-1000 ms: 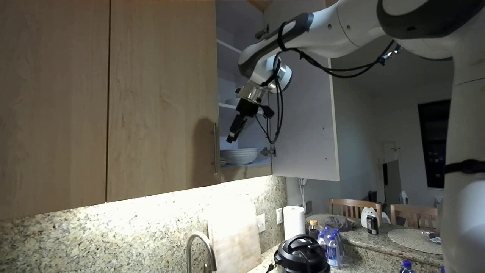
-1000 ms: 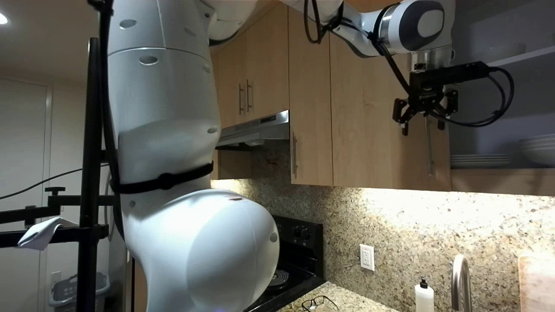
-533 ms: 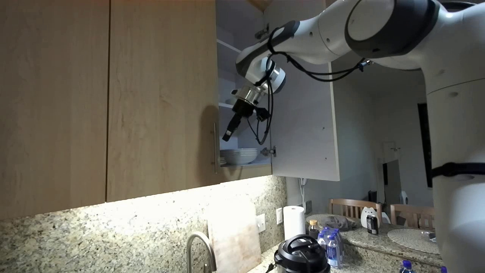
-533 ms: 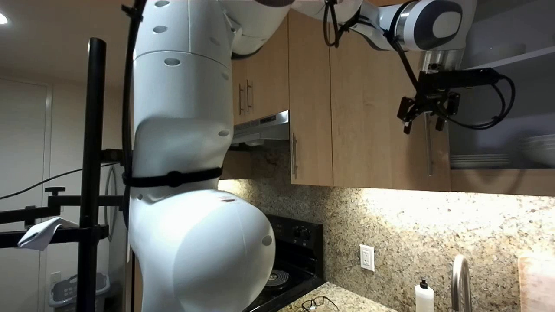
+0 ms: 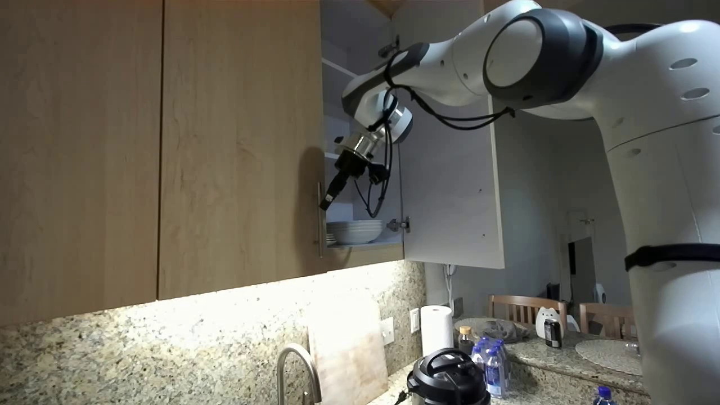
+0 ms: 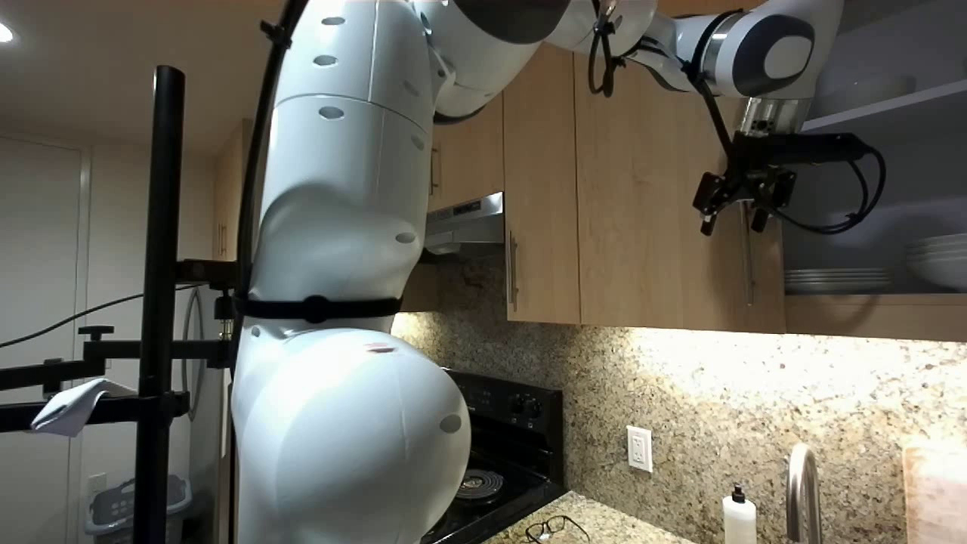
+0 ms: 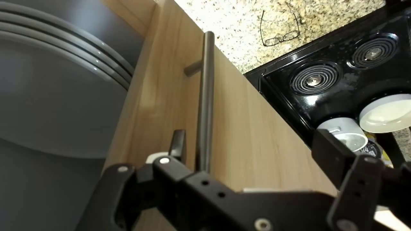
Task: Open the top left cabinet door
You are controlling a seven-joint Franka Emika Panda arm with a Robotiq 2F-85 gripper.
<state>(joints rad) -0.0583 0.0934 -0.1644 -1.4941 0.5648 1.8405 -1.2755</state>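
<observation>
The top left cabinet door [image 5: 242, 140], tall light-brown wood grain, is shut; it also shows in an exterior view [image 6: 650, 196] and the wrist view [image 7: 253, 138]. Its slim vertical silver bar handle [image 5: 320, 225] is at its edge beside the open cabinet; it also shows in the wrist view [image 7: 207, 96]. My gripper [image 5: 325, 206] is open, tilted downward at the handle's upper part. In the wrist view the handle lies between the spread fingers [image 7: 256, 150], nearer the left finger, with a visible gap. Contact with the handle cannot be told. The gripper also shows in an exterior view [image 6: 733, 223].
A pale grey-white door [image 5: 450, 169] stands open to the right of a cabinet holding stacked plates [image 5: 355, 232]. A faucet [image 5: 295, 365], cutting board [image 5: 346, 349] and black pot [image 5: 449, 377] stand below. A stove [image 7: 321, 80] and eyeglasses [image 7: 281, 38] show in the wrist view.
My gripper has moved slightly left toward the handle in an exterior view. The arm's upper links have swung and lowered. The fingers stay open and the door has not moved.
</observation>
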